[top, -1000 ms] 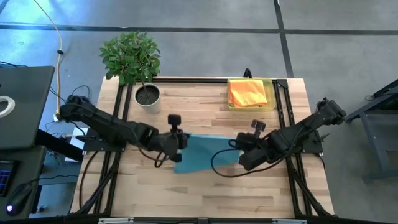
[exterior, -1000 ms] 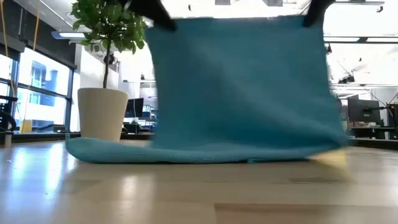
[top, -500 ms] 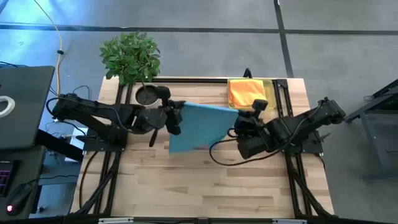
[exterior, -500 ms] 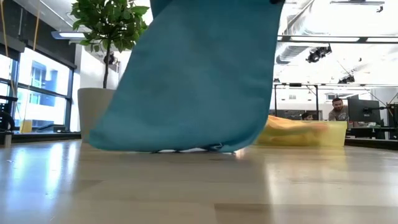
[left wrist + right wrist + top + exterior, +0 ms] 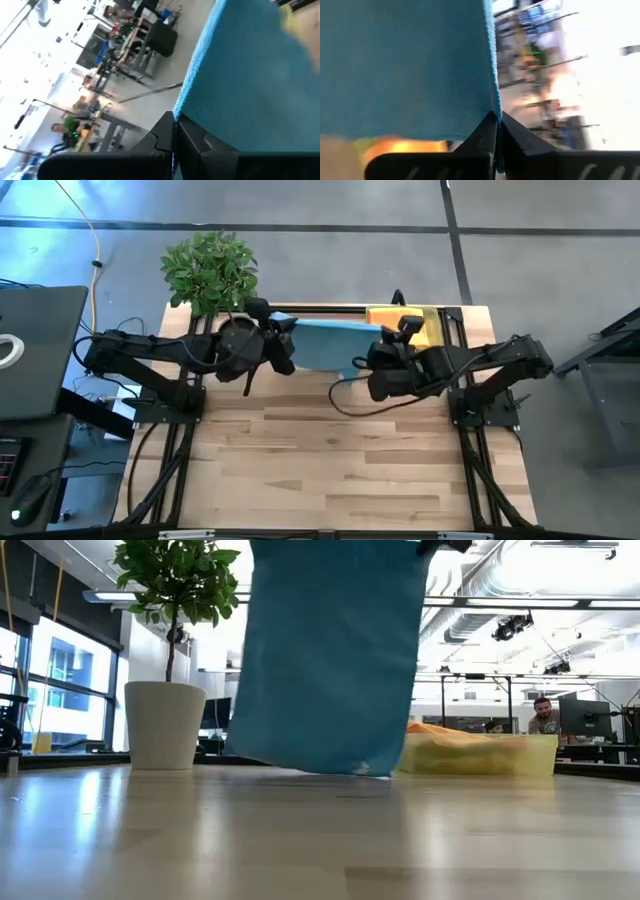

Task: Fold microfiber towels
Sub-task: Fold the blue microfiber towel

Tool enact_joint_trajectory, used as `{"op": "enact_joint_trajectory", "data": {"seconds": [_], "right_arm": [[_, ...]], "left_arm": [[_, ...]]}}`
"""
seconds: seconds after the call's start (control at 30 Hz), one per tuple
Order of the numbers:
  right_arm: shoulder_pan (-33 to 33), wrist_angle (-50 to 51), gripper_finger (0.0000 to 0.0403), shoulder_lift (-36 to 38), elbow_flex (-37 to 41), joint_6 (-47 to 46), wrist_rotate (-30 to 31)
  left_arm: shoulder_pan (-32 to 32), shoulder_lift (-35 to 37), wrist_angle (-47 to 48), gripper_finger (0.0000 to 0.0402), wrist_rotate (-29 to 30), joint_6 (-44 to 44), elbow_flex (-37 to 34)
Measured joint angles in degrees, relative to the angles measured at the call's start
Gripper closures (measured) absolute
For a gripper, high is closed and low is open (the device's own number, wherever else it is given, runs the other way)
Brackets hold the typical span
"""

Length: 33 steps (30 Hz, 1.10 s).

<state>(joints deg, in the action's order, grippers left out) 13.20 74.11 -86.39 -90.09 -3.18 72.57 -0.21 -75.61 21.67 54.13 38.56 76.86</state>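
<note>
While hanging clear of the wooden table point(image 5: 330, 470), soft light-blue microfiber towel point(image 5: 330, 650) is pinched at top corners by left gripper point(image 5: 283, 340) & right gripper point(image 5: 378, 363), near yellow tray point(image 5: 480, 753)

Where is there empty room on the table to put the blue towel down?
The bare wooden table in front of both arms is free. The back is crowded: white potted plant, translucent yellow tray holding orange cloth, and the hanging light blue microfiber towel.
</note>
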Motion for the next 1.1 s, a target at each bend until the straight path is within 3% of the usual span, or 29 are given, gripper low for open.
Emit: {"op": "enact_joint_trajectory", "data": {"seconds": [0.17,0.47,0.87,1.0,1.1], "right_arm": [[-0.34,-1.94,0.0403,0.00,-2.08,4.70,-12.99],[-0.08,-1.93,0.0403,0.02,-10.15,12.18,-6.39],[-11.81,-3.38,0.0403,-0.04,-10.38,12.70,-7.05],[-12.43,-6.00,0.0403,-0.07,-10.38,12.68,-6.84],[-10.45,-5.79,0.0403,-0.05,-10.38,12.01,-9.37]], "left_arm": [[-1.25,0.04,0.48,0.0399,-2.25,-0.36,0.00],[-0.97,0.04,-1.34,0.0399,-0.51,3.93,0.00],[10.96,-0.07,-4.50,0.0399,-4.21,2.11,0.00],[10.61,-0.07,-6.27,0.0399,-2.34,1.49,0.00],[7.93,-0.04,-3.68,0.0399,1.13,-4.13,0.00]]}}
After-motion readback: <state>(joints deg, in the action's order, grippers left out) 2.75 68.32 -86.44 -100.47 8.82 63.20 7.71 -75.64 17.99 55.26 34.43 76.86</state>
